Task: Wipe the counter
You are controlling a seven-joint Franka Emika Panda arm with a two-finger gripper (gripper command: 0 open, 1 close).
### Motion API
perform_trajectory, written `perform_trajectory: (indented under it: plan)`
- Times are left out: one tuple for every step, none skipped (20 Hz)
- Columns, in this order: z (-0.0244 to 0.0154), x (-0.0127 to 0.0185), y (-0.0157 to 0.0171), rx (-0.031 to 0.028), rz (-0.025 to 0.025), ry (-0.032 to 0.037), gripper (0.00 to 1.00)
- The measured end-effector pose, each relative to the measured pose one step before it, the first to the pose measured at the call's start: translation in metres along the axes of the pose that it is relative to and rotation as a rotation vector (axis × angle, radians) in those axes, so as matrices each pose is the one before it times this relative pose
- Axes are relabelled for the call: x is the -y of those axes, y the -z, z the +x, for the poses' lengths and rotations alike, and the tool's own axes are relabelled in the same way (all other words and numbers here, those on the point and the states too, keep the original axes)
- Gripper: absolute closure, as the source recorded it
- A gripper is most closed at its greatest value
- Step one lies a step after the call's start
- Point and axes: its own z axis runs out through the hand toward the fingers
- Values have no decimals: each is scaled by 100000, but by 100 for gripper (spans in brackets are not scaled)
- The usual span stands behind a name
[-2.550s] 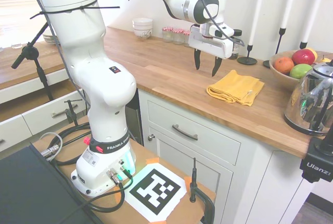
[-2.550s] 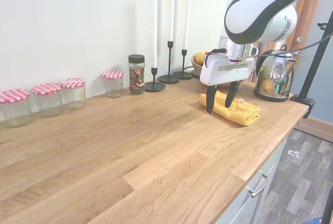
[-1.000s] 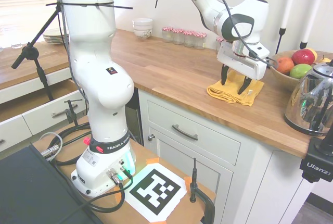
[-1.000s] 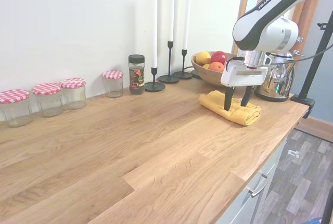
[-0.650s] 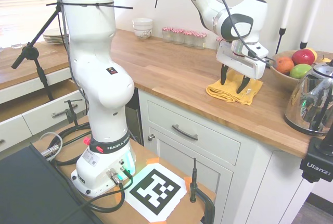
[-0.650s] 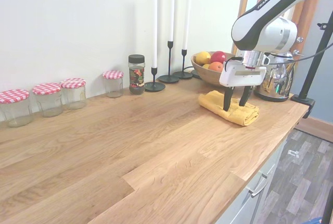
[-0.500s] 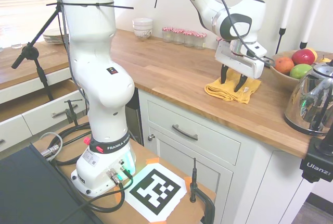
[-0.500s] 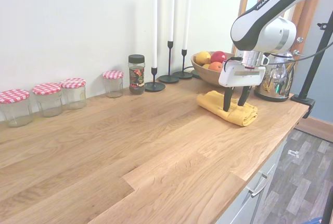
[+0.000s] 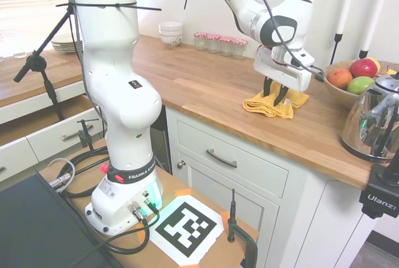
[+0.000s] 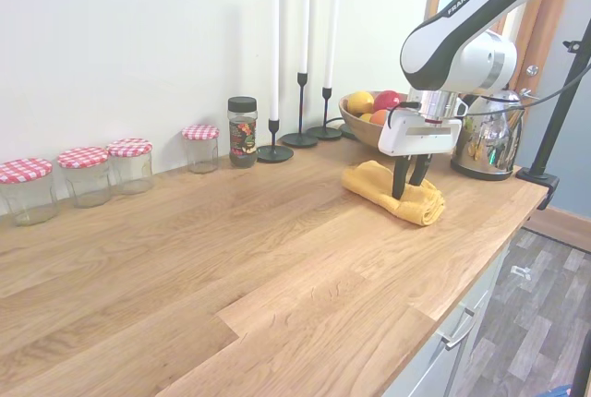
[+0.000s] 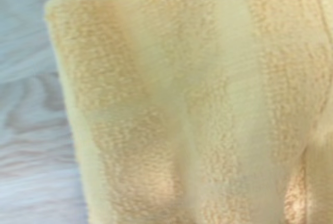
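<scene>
I see the long wooden counter [image 10: 231,258] with four jars [image 10: 88,175] by the wall on the left. Next come a dark-lidded spice jar [image 10: 243,131] and three candles [image 10: 302,65]. Further right, my claw [image 10: 406,185] presses down into a bunched yellow cloth [image 10: 388,196] lying on the counter. Its fingers look about half open, maybe pinching the cloth. A fruit bowl [image 10: 365,118] and a kettle [image 10: 488,148] sit behind.

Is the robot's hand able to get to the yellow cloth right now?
Yes, it looks so. The end effector is already down on the yellow cloth on the counter, fingers pressing into it, and nothing stands between them.
</scene>
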Motion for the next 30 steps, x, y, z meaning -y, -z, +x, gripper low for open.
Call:
perform_trajectory:
  plan:
    - [-91,161,7,36,79,15,100]
    - [-53,102,12,17,72,6,100]
    - [-21,56,16,-1,60,-26,100]
    - [-5,26,13,12,51,-62,100]
    - [1,12,11,24,70,-96,100]
    - [24,25,48,4,98,-78,100]
    - [60,75,137,-18,152,-29,100]
    - [83,98,177,-59,181,-10,100]
    - [85,93,156,-70,188,-32,100]
    - [57,64,109,-11,116,-26,100]
    - [50,29,42,-9,44,-43,100]
    - [32,1,-4,1,-8,-41,100]
    - [19,-7,-27,28,-39,-31,100]
    - [9,3,-18,17,-26,-5,100]
    - [5,3,2,-7,2,0,100]
    - [8,9,13,-25,16,7,100]
    - [22,32,26,-33,17,30,100]
    - [37,105,24,-7,-45,148,100]
    - [9,220,-40,169,-204,337,100]
    - [-78,344,-169,301,-379,555,100]
    - [-237,517,-347,331,-650,697,100]
    - [-405,709,-458,289,-896,788,100]
    - [-486,872,-255,-192,-707,974,100]
    - [-717,1035,-130,-571,-882,1180,100]
    - [-989,1300,-153,-1001,-1171,1534,100]
    - [-1089,1347,-145,-1201,-1255,1499,100]
    - [-1222,1466,-103,-1418,-1342,1697,100]
    - [-1428,1582,-58,-1604,-1247,1903,100]
    - [-1696,1668,-31,-1665,-1224,1930,100]
    - [-1826,1600,29,-1244,-1059,1906,100]
